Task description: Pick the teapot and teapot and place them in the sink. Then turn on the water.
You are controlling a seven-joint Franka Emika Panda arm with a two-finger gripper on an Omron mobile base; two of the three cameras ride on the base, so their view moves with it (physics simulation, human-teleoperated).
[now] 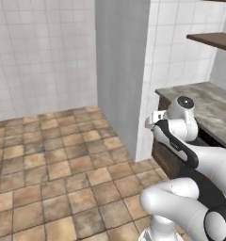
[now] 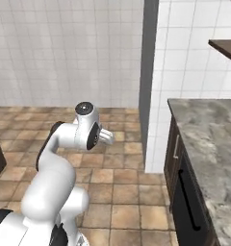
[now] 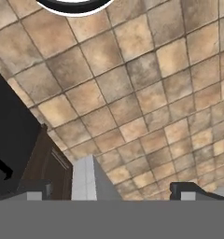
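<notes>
From the left base view, we see our white arm (image 1: 190, 155) folded low at the lower right, over a floor of brown stone tiles (image 1: 53, 164). A grey wall corner (image 1: 122, 70) stands ahead, and a grey marble bench (image 1: 206, 106) runs along the right with dark cabinet fronts (image 1: 169, 162) beneath it. A dark wooden shelf (image 1: 213, 40) hangs above the bench. The stretch of bench in view is bare marble.

From the right base view, we see the arm (image 2: 64, 158) at the lower left, the same bench (image 2: 209, 139) at the right, and a dark cabinet door with a long black handle (image 2: 187, 199) under it. White wall tiles (image 2: 64, 48) fill the back.

Along the hand view, we look down at the tiled floor (image 3: 132, 93), with a dark cabinet (image 3: 16, 140) at the left and the grey wall corner (image 3: 88, 179) near the bottom. The hand (image 3: 111, 191) has its two dark fingertips (image 3: 37, 189) set wide apart, with nothing between them. We can read no writing anywhere.
</notes>
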